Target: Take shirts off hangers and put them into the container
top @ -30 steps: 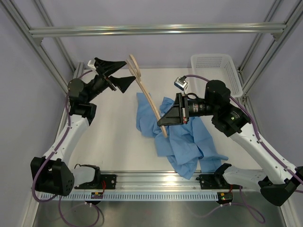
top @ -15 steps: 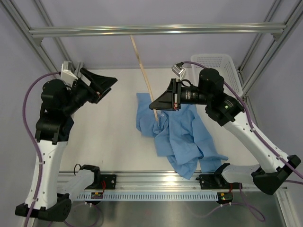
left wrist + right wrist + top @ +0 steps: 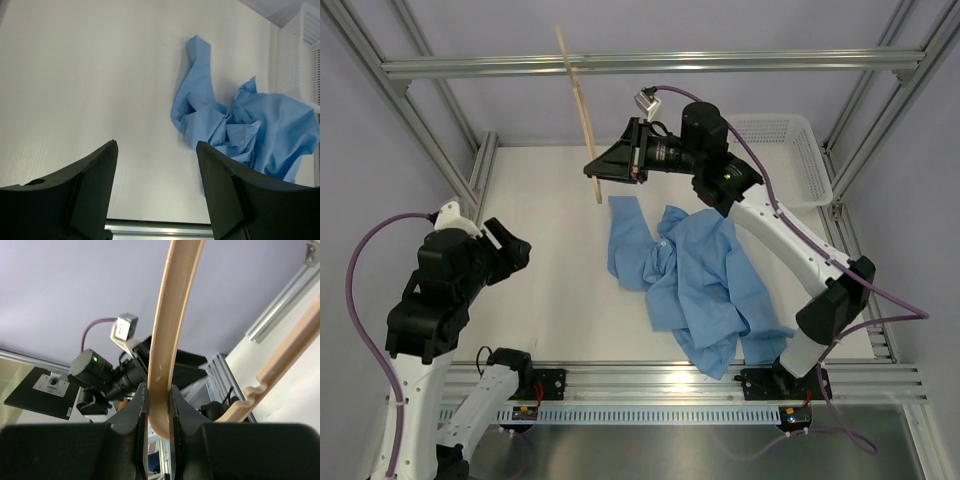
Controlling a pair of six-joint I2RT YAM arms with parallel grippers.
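The light blue shirt (image 3: 705, 285) lies crumpled on the table, free of the hanger; the left wrist view shows it (image 3: 240, 130) at the right. My right gripper (image 3: 598, 170) is raised over the back of the table, left of the shirt, and is shut on the pale wooden hanger (image 3: 578, 100), which sticks up steeply past the top rail. In the right wrist view the fingers clamp the hanger's arm (image 3: 167, 330) at the gripper (image 3: 159, 400). My left gripper (image 3: 515, 250) hangs at the near left, open and empty (image 3: 156, 145). The white basket (image 3: 770, 120) stands at the back right.
Aluminium frame posts and a top rail (image 3: 650, 64) ring the table. The basket's mesh wall (image 3: 305, 60) sits just beyond the shirt in the left wrist view. A metal rail (image 3: 650, 375) runs along the near edge.
The right arm swung the hanger up and to the left, away from the shirt. The left arm drew back from the back left toward the near left, its jaws narrowing somewhat.
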